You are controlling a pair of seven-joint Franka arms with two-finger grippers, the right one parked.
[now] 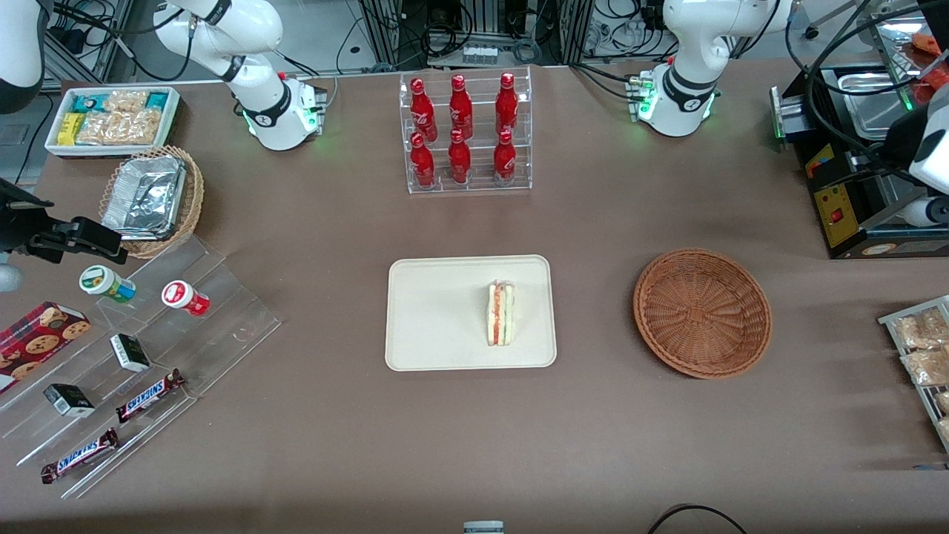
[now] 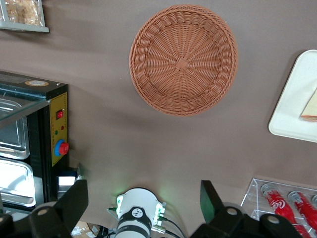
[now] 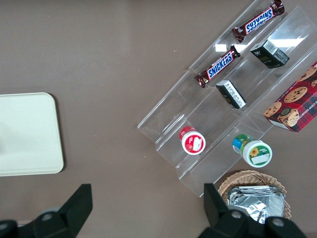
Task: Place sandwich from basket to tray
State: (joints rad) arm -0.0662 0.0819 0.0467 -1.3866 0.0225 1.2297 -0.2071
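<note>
The sandwich (image 1: 500,313) stands on edge on the cream tray (image 1: 430,311), on the part of it nearest the basket; its filling stripes face up. A corner of the sandwich (image 2: 310,105) and of the tray (image 2: 292,109) also shows in the left wrist view. The reddish-brown woven basket (image 1: 702,313) sits beside the tray toward the working arm's end of the table, and this basket (image 2: 183,59) has nothing in it. My gripper (image 2: 143,198) hangs high above the table, away from basket and tray, open, with nothing between its fingers (image 2: 74,198).
A clear rack of red bottles (image 1: 468,133) stands farther from the front camera than the tray. A black appliance (image 1: 852,185) and a rack of snack packets (image 1: 923,356) sit at the working arm's end. The arm's base (image 1: 678,104) stands near the appliance.
</note>
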